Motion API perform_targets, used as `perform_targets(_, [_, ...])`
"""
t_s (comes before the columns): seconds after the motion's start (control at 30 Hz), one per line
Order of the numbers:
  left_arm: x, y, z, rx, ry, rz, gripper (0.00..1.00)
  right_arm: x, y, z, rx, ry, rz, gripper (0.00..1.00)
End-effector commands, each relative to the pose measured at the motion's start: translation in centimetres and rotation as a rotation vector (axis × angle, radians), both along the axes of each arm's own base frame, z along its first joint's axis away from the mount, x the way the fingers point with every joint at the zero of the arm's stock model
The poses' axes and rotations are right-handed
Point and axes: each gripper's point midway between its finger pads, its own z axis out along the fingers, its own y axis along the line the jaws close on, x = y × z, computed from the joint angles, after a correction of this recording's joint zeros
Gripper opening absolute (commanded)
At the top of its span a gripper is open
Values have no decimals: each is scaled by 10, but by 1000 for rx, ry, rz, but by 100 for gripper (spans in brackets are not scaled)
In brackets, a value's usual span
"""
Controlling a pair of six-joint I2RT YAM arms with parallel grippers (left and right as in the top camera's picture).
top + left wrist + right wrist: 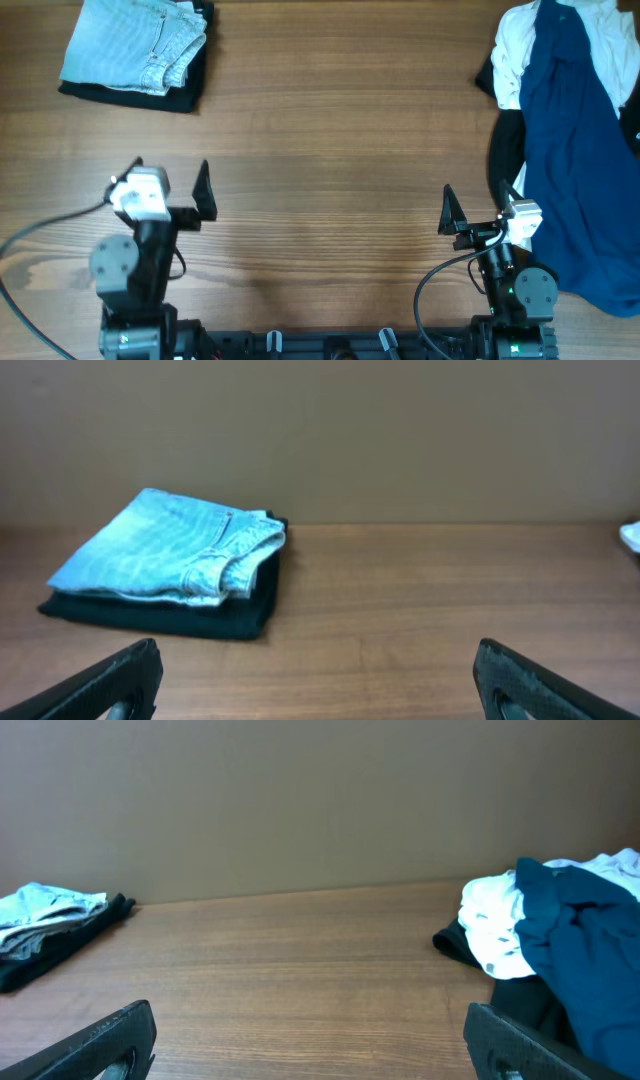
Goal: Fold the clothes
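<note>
The denim shorts (135, 45) lie folded at the far left of the table (330, 150), on top of a folded black cloth (185, 92). I see my left claw (315, 675) wide open, holding nothing. My right claw (310, 1035) is wide open too. A heap of blue, white and black clothes (565, 150) sits far right.

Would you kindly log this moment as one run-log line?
left gripper: open, empty | right gripper: open, empty | denim shorts: folded, atop black garment, far-left | unfolded pile: far-right
</note>
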Motion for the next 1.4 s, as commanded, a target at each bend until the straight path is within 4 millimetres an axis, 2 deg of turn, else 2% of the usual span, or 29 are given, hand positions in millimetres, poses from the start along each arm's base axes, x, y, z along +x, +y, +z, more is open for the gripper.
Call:
perform_targets(0.0, [-11, -4, -15, -6, -79, -14, 100, -1, 2, 2, 15, -9, 8, 100])
perform_targets(0.13, [-21, -4, -19, 1, -151, -14, 100, -1, 2, 2, 15, -9, 8, 100])
perform_targets(0.33, [-30, -5, -3, 13, -294, -14, 100, -1, 2, 2, 15, -9, 8, 99])
perform_targets(0.47, [-31, -5, 1, 15, -318, -13, 100, -1, 2, 2, 15, -9, 8, 100])
perform_targets(0.6, [-27, -6, -14, 14, -320, -23, 100, -1, 2, 2, 15, -9, 8, 100])
perform_targets(0.73, [-25, -6, -21, 5, -291, -21, 100, -1, 2, 2, 15, -9, 8, 100])
perform_targets(0.97, [-23, -6, -77, -31, -60, -19, 100, -1, 2, 2, 15, -9, 8, 100])
perform_targets(1.37, [-22, -6, -76, -29, -63, -18, 100, -1, 2, 2, 15, -9, 8, 100])
